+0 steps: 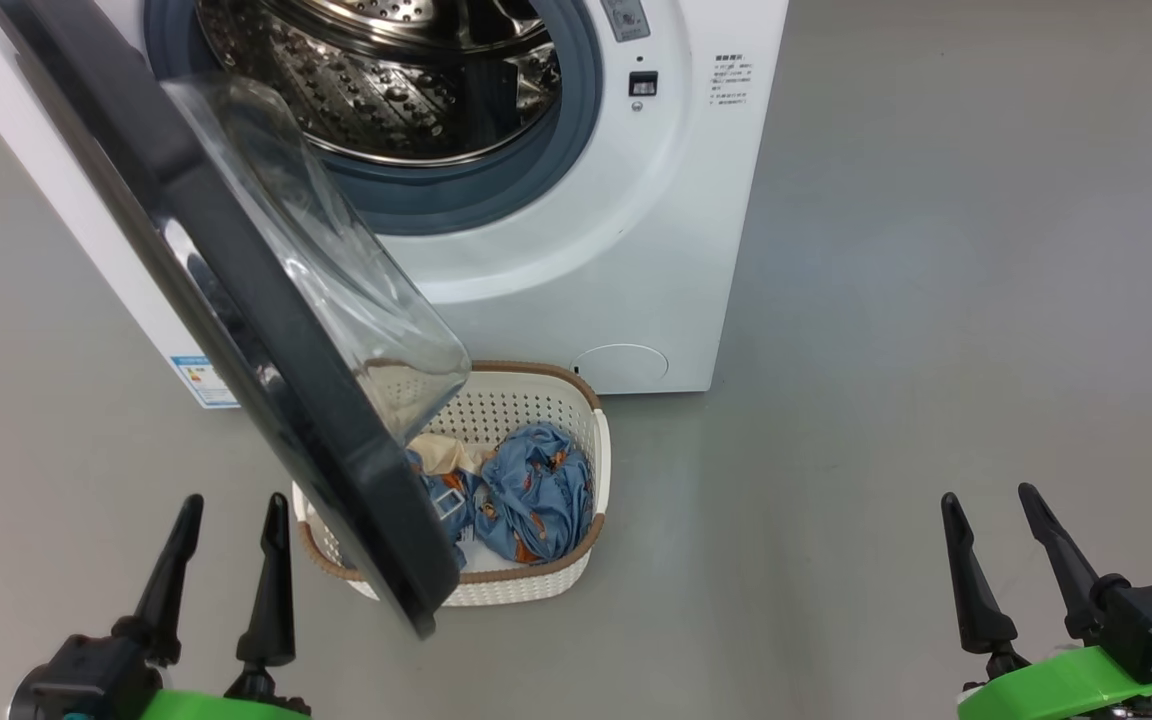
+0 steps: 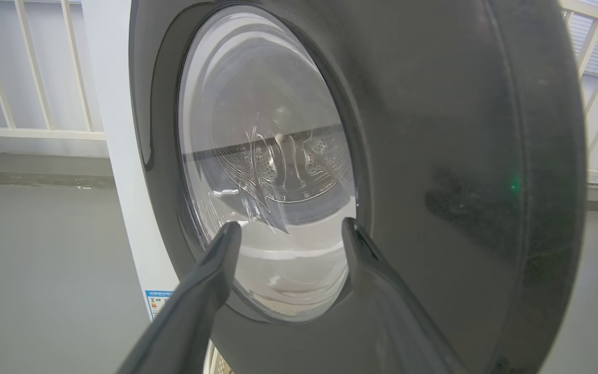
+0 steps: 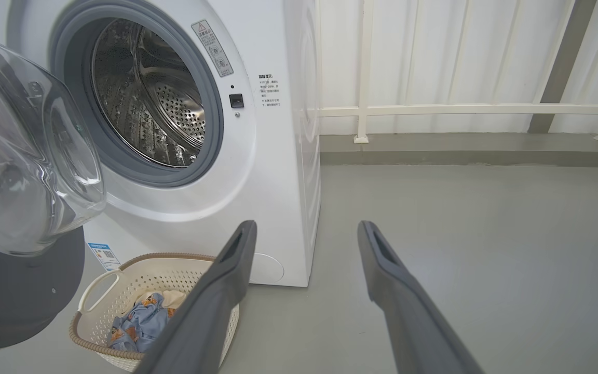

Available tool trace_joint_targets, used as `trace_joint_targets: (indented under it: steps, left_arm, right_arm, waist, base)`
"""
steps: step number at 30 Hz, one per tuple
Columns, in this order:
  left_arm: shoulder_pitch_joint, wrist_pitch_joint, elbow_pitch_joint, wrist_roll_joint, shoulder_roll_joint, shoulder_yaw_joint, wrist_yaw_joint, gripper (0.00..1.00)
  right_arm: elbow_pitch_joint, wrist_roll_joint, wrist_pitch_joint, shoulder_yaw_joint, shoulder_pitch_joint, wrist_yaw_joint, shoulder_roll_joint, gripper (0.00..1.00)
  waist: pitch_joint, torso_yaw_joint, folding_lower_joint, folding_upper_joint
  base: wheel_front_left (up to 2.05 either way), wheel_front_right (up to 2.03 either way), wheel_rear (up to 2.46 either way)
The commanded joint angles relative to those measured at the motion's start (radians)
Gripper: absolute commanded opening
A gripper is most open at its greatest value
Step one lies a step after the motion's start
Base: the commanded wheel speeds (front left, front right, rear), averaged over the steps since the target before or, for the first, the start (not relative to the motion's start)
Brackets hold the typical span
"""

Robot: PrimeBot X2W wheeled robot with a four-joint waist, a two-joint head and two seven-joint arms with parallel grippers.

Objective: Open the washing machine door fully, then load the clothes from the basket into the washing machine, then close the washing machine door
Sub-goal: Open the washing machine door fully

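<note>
At the lower left of the head view, left gripper (image 1: 236, 497) with fingers spread apart, nothing between them, near the swung-out washing machine door (image 1: 266, 340); in the left wrist view, pointed at the door's dark outer face and glass window (image 2: 268, 171); at the lower right, right gripper (image 1: 988, 491) likewise spread and empty, above bare floor (image 1: 936, 300), well apart from everything else; between the two, on the floor close before the washing machine (image 1: 616, 260), the basket (image 1: 536, 405), partly hidden behind the door's lower edge; inside it, the clothes (image 1: 536, 490), blue printed fabric with a cream piece (image 1: 441, 452) beside; beyond, steel drum (image 1: 386, 90) exposed within the grey-blue gasket (image 1: 566, 150).
</note>
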Motion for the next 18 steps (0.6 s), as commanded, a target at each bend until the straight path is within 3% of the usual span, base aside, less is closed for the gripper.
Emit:
trace_joint_targets:
  steps: [1,7,8,9,10,14,18]
  left_arm:
    - [-0.015,-0.008,-0.02,0.01,0.015,0.032,-0.003,1.0]
    - [-0.014,-0.008,-0.019,0.008,0.017,0.033,-0.003,1.0]
    - [-0.014,-0.008,-0.018,0.006,0.017,0.033,-0.003,0.87]
    - [-0.014,-0.008,-0.017,0.004,0.016,0.034,-0.003,0.39]
    - [-0.014,-0.008,-0.016,0.002,0.016,0.033,-0.003,0.0]
    - [-0.029,-0.008,-0.031,-0.007,0.023,0.038,-0.003,0.0]
    - [-0.072,-0.008,-0.137,0.007,0.024,0.09,-0.003,0.0]
  right_arm:
    - [-0.019,-0.008,-0.012,0.027,-0.016,0.002,-0.005,1.0]
    - [-0.012,-0.003,-0.012,0.037,-0.018,0.002,-0.003,1.0]
    - [-0.012,-0.003,-0.012,0.038,-0.019,0.002,-0.003,1.0]
    - [-0.012,-0.002,-0.012,0.04,-0.02,0.002,-0.003,1.0]
    - [-0.011,-0.002,-0.012,0.041,-0.02,0.002,-0.003,1.0]
    - [-0.012,-0.002,-0.012,0.042,-0.022,0.002,-0.003,1.0]
    - [-0.009,0.0,-0.012,0.041,-0.023,0.002,-0.003,1.0]
  waist:
    - [0.0,0.001,0.0,0.0]
    - [-0.001,0.0,0.0,0.0]
    - [-0.001,0.0,0.0,0.0]
    - [-0.001,0.0,0.0,0.0]
    - [-0.001,-0.001,0.0,0.0]
    - [0.001,0.0,0.0,0.0]
    - [0.004,0.002,0.0,0.0]
  base:
    - [0.0,0.0,0.0]
    - [0.0,0.0,0.0]
    - [0.0,0.0,0.0]
    - [0.0,0.0,0.0]
    - [0.0,0.0,0.0]
    - [0.0,0.0,0.0]
    - [0.0,0.0,0.0]
